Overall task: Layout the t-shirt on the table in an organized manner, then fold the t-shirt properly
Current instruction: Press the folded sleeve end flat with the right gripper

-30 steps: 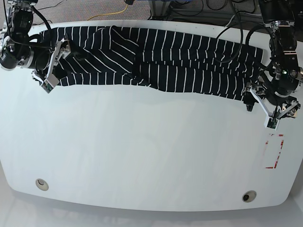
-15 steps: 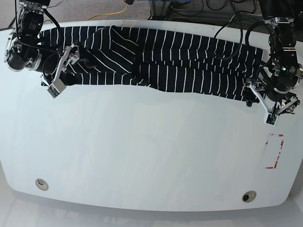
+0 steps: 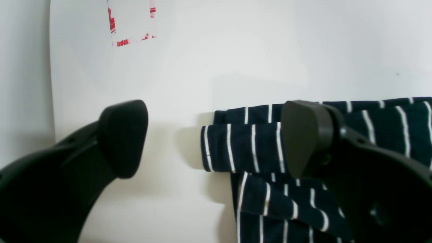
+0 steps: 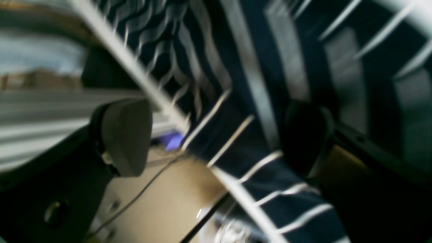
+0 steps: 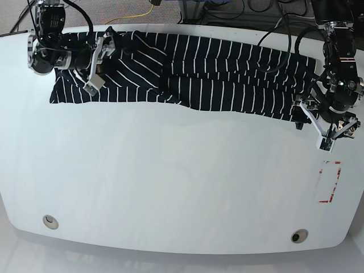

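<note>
1. Left gripper (image 3: 216, 138): jaws wide apart, nothing clamped. In the wrist view one pad (image 3: 123, 135) sits over bare table, the other pad (image 3: 303, 135) over striped cloth. A rolled hem end of the t-shirt (image 3: 243, 148) lies between them, closer to the second pad; can't tell if the pad touches the fabric.
2. Same gripper in base view (image 5: 318, 126): at the shirt's end on that view's right, near the table's edge, fingers pointing toward the red rectangular marking (image 5: 330, 182), which is apart from it.
3. Right gripper (image 4: 216, 135): jaws spread apart; wrist pic is v. blurred. Striped fabric runs across the gap and past one pad (image 4: 303, 135); other pad (image 4: 125, 135) is clear of cloth. No grip visible.
4. Right gripper in base view (image 5: 98, 60): over the shirt's upper corner area on that view's left, near the table's far edge.
5. T-shirt (image 5: 227, 74): dark w/ thin white stripes, stretched as a long band along the far side of the table (image 5: 170, 187), bunched and creased around its middle, not flat.
6. Rest of tabletop: white, glossy; two small round holes (image 5: 50, 221) near the front edge, one by each front corner.
</note>
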Motion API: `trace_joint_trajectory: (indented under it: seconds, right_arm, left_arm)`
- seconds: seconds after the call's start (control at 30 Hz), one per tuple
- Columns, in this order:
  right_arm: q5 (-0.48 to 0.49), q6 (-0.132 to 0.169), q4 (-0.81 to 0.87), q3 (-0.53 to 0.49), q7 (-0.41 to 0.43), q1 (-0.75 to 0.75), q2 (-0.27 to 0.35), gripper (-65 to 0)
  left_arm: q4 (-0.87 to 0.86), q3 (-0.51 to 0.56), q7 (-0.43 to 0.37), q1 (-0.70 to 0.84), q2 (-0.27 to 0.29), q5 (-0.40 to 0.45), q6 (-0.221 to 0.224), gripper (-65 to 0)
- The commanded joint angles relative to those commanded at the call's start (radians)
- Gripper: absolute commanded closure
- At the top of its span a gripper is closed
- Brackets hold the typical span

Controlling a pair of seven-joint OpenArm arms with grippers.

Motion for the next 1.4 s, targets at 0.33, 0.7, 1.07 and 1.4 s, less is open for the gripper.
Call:
trace_joint_trajectory:
  seconds: [0.33,0.7,1.07,1.4]
  right_arm:
    - [0.0,0.0,0.0,-0.025,0.0,-0.009,0.038,-51.2]
    - [0.006,0.0,0.002,-0.028,0.0,-0.034,0.098,-25.0]
    - [0.008,0.0,0.031,-0.026,0.0,-0.123,0.201,-33.6]
    - [0.008,0.0,0.091,-0.028,0.0,-0.172,0.275,-33.9]
  left_arm:
    - [-0.002,0.0,0.0,0.0,0.0,0.0,0.0,-59.9]
    - [-0.002,0.0,0.0,0.0,0.0,0.002,0.0,-59.9]
    - [-0.002,0.0,0.0,0.0,-0.002,0.003,0.0,-59.9]
    - [-0.002,0.0,0.0,0.0,-0.002,0.003,0.0,-59.9]
